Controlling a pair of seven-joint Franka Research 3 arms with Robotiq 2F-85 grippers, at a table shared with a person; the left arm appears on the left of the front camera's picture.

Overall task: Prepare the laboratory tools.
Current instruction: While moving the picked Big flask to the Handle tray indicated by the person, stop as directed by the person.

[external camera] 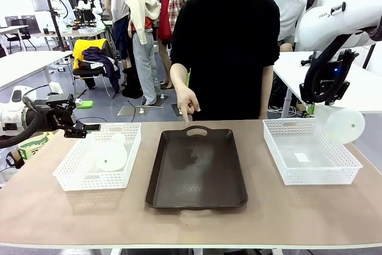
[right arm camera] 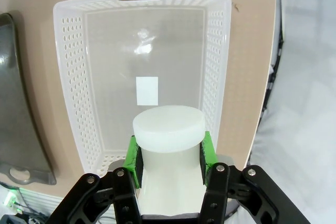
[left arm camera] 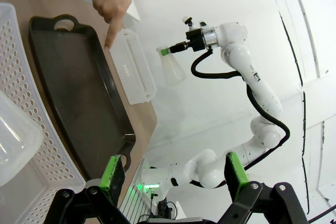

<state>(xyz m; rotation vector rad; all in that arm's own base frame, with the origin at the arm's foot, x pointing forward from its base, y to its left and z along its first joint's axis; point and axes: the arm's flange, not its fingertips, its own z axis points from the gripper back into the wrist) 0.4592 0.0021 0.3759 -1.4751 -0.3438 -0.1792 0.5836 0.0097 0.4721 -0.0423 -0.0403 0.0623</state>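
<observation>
Right arm: elbow high, wrist bent down. The right gripper (right arm camera: 169,158) is clamped on the neck of the held flask (right arm camera: 168,129), with a green pad (right arm camera: 135,161) on each side of the neck and no gap showing. The flask's wide base points toward the near side. From the front it hangs tilted just under the fingers, off the table. The right basket (right arm camera: 73,77) sits directly below the gripper. The flask is above it, not touching, with the base over the basket's near half.

Left arm: comes in low, forearm about level, wrist pointing across the table. The left gripper (external camera: 83,128) has its jaws spread wide with nothing between the pads (left arm camera: 113,174). The other flask (external camera: 110,156) lies in the left basket (external camera: 65,174), below and slightly ahead of the fingertips, clear of them. In the left wrist view it's the translucent body at the left edge, beside the fingers rather than between them.

The dark tray (external camera: 197,171) lies farther out along the left gripper's line of sight, between the two baskets.

The person's hand (external camera: 188,103) is lowered at the tray's far end, index finger pointing down by the handle cutout. I can't tell whether the fingertip touches the tray. It's well apart from both grippers.
</observation>
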